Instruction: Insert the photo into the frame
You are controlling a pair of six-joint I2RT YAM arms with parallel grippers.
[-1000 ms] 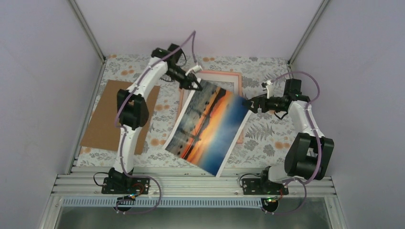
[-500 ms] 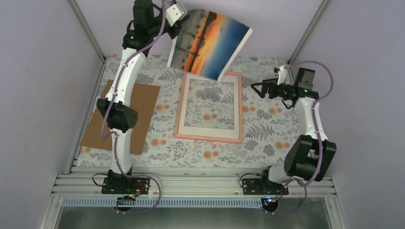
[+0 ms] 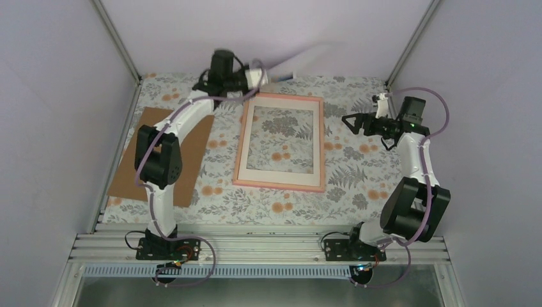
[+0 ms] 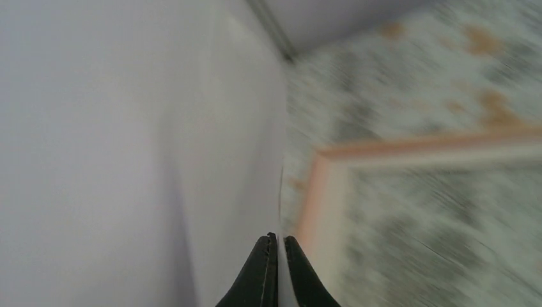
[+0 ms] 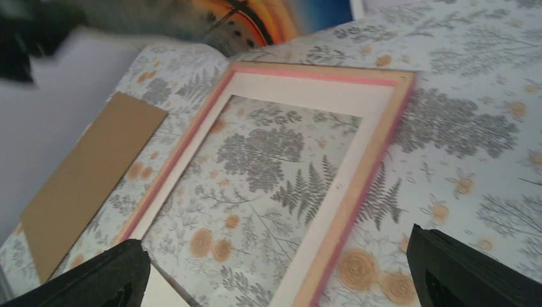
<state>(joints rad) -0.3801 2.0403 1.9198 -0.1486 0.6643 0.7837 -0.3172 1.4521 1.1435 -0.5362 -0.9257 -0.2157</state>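
One blurred streak at top centre is the photo [image 3: 300,59], swung down from higher up (still moving fast), beyond the frame's [image 3: 278,186] upper edge, so not yet inside. Left gripper [image 3: 264,75] pinches it; right gripper [image 3: 348,123] gapes empty.

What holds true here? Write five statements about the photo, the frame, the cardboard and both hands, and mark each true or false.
1. The left hand is shut on the photo. True.
2. The photo lies inside the frame. False: only the tablecloth shows through the frame. The photo is held in the air at the table's far edge.
3. The right hand is open and holds nothing. True.
4. The cardboard lies to the right of the frame. False: it lies to the frame's left.
5. The right hand grips the frame's edge. False: it hangs apart from the frame, off its right side.
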